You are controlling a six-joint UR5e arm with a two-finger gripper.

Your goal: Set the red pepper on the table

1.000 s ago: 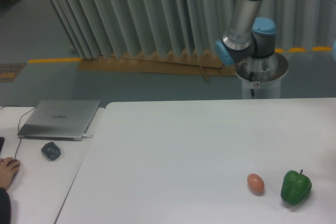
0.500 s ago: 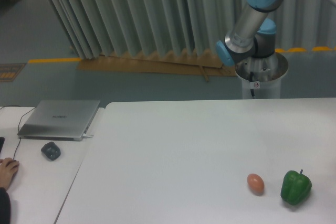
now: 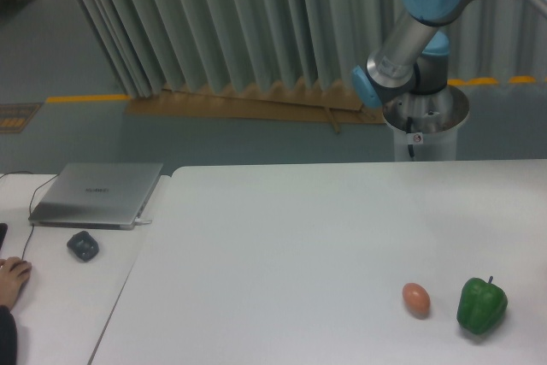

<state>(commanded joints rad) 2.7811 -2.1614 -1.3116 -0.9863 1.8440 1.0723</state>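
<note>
Pleated grey-green curtains [image 3: 214,23] hang across the back of the room above a teal floor with a yellow line [image 3: 85,97], and a strip of brown cardboard [image 3: 248,107] lies along the curtain's foot. Below that, the white tabletop [image 3: 282,245] fills most of the view, smooth and plain, with a rounded corner at about 10 o'clock. Toward 4 o'clock on it sit a glossy green bell pepper [image 3: 482,304] with a dark stem and, just beside it on the 9 o'clock side but not touching, a small orange-brown egg-shaped thing [image 3: 416,299]. At 9 o'clock a narrower white desk [image 3: 51,297] carries a closed silver laptop [image 3: 97,194], a dark rounded mouse-like object [image 3: 83,246] near the laptop's front edge, and the fingers of a person's hand [image 3: 12,278] at the frame's edge. At 1 o'clock the robot arm [image 3: 419,32], grey tubes with pale blue joint caps, rises from a metallic round base [image 3: 425,121] behind the tabletop and runs out of the frame's top right corner. Its gripper is out of view, so whether it is open or holding anything cannot be told. No red pepper is visible anywhere in the view.
</note>
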